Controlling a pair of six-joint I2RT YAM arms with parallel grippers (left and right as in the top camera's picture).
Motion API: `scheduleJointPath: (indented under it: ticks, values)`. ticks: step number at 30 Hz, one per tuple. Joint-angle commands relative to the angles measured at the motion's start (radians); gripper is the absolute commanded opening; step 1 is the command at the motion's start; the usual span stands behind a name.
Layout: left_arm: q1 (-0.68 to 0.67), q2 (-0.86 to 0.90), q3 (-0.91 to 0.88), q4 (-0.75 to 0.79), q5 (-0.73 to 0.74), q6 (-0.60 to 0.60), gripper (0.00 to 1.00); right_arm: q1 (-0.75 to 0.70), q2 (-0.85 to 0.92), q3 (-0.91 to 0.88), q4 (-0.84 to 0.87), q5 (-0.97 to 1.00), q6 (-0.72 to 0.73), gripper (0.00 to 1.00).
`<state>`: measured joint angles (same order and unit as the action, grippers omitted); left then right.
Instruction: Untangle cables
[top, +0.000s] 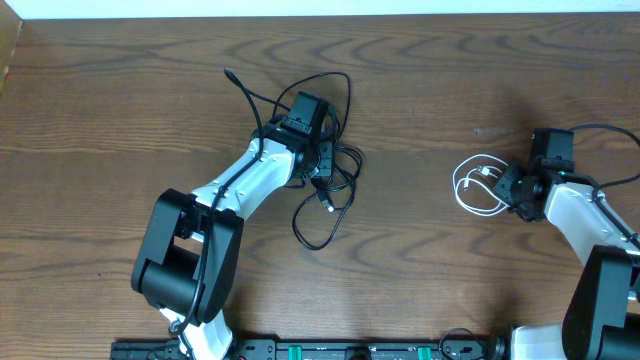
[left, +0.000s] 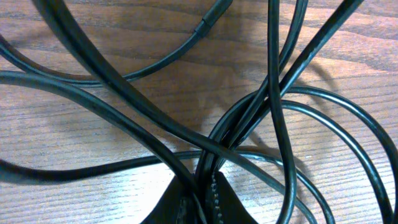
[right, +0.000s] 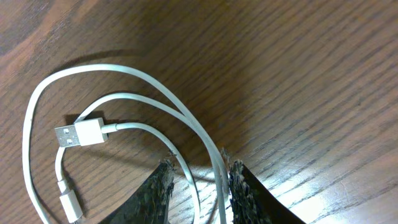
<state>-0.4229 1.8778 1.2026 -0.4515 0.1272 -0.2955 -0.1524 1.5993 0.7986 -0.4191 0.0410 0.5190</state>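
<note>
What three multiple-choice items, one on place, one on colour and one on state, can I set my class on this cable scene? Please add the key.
1. Where does the white cable lie?
A. by the right gripper, apart from the black cables
B. hanging in the air
C. knotted into the dark pile

2. What colour are the cords at the left gripper?
A. white
B. red
C. black

3. How is the left gripper?
A. open, well above the wood
B. shut on the black cables
C. holding a white plug

Key:
1. A, as the overhead view shows the white loops alone at the right side.
2. C, as the left wrist view shows only black strands.
3. B, as black strands run into its closed fingertips.
</note>
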Motion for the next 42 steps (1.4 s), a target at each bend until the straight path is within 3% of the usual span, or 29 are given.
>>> scheduleJointPath:
  ticks: [1,15,16,17,26,42]
  values:
    - [-0.004,0.013,-0.010,-0.006,-0.017,-0.009,0.08,0.032,0.010,-0.007,0.006,0.002,-0.004,0.28]
    - [-0.004,0.013,-0.010,-0.006,-0.017,-0.009,0.08,0.090,0.114,-0.008,0.011,0.084,-0.004,0.27]
    - [-0.004,0.013,-0.010,-0.006,-0.017,-0.009,0.08,0.090,0.128,-0.008,0.008,0.084,-0.004,0.18]
    - [-0.004,0.013,-0.010,-0.006,-0.017,-0.009,0.08,0.087,0.149,-0.008,0.012,0.085,-0.013,0.01]
    - [-0.004,0.013,-0.010,-0.006,-0.017,-0.009,0.08,0.062,0.145,0.021,0.078,0.091,-0.135,0.01]
    - [-0.004,0.013,-0.010,-0.006,-0.017,-0.009,0.08,-0.073,0.145,0.417,-0.178,0.121,-0.260,0.01]
